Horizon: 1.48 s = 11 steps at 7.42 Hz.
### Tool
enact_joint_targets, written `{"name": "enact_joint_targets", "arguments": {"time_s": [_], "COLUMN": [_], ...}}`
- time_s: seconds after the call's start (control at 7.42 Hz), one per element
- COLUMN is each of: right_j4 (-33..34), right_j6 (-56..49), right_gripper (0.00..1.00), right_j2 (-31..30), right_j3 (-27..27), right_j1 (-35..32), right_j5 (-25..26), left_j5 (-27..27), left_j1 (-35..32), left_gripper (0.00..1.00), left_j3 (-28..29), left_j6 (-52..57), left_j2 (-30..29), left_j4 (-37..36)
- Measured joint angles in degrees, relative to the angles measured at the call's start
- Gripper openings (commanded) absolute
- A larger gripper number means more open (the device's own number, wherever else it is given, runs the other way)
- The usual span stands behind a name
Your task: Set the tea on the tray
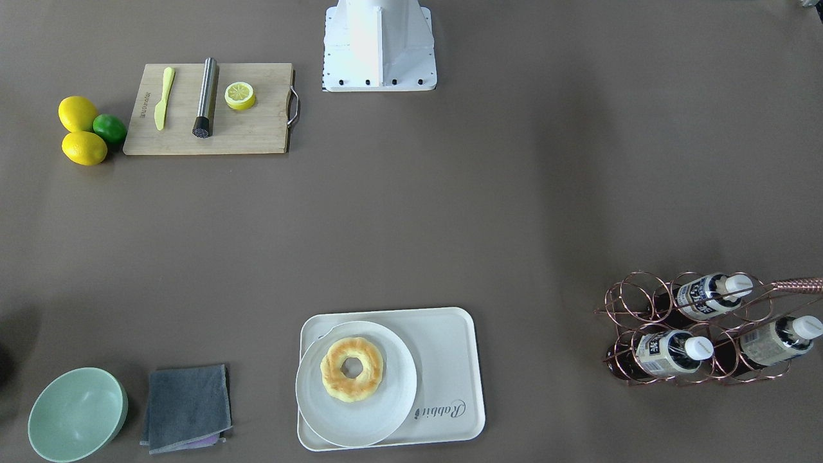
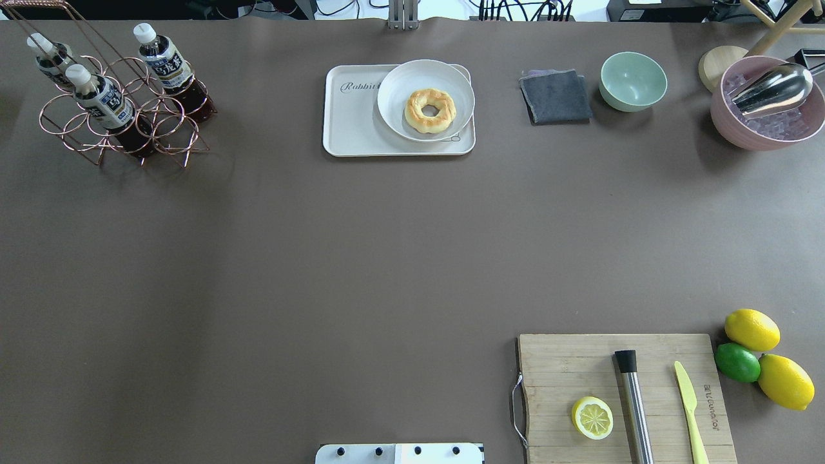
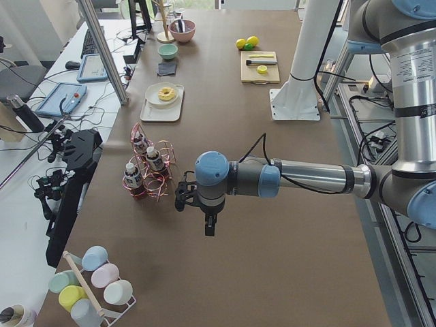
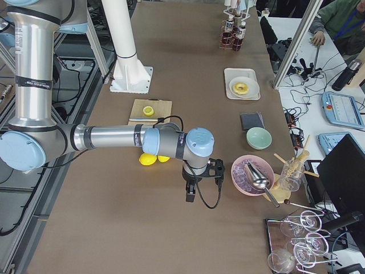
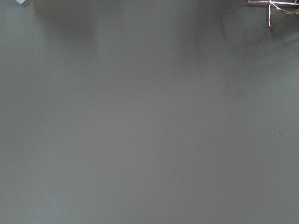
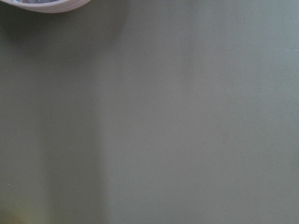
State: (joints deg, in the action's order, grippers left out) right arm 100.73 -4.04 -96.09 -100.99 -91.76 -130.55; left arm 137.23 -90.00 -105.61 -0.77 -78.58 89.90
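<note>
Three tea bottles (image 2: 103,103) stand upright in a copper wire rack (image 2: 64,138) at the table's far left; they also show in the front view (image 1: 665,354). The cream tray (image 2: 354,122) marked "Rabbit" sits at the far middle and holds a white plate (image 2: 399,90) with a donut (image 2: 430,110). My left gripper (image 3: 210,228) shows only in the left side view, hanging above the table just beside the rack (image 3: 146,167); I cannot tell if it is open. My right gripper (image 4: 191,194) shows only in the right side view, near a pink bowl (image 4: 251,174); I cannot tell its state.
A wooden cutting board (image 2: 561,367) at the near right holds a lemon half (image 2: 592,417), a steel muddler (image 2: 635,406) and a yellow knife (image 2: 689,412). Lemons and a lime (image 2: 738,362) lie beside it. A grey cloth (image 2: 555,96), green bowl (image 2: 633,80) and pink ice bowl (image 2: 741,125) stand far right.
</note>
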Motion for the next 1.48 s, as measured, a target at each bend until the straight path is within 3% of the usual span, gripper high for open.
{"name": "enact_joint_targets", "arguments": {"time_s": [0.54, 0.94, 1.21, 1.48], "right_j4": [-0.01, -2.04, -10.67, -19.77], "right_j6": [0.00, 0.16, 0.28, 0.60], "right_gripper": [1.00, 1.00, 1.00, 1.00], "right_j2": [0.11, 0.23, 0.41, 0.90], "right_j3": [0.00, -0.15, -0.23, -0.16], "right_j1": [0.00, 0.03, 0.13, 0.54], "right_j5": [-0.16, -0.03, 0.01, 0.14], "left_j5": [0.93, 6.73, 7.20, 3.58], "left_j1": [-0.96, -1.80, -1.80, 1.37], "left_gripper": [0.98, 0.98, 0.97, 0.99], "left_j3": [-0.06, 0.54, 3.47, 5.78], "left_j6": [0.16, 0.05, -0.36, -7.71], "left_j2": [-1.43, -3.65, -5.05, -10.31], "left_j4": [0.32, 2.46, 17.33, 25.93]}}
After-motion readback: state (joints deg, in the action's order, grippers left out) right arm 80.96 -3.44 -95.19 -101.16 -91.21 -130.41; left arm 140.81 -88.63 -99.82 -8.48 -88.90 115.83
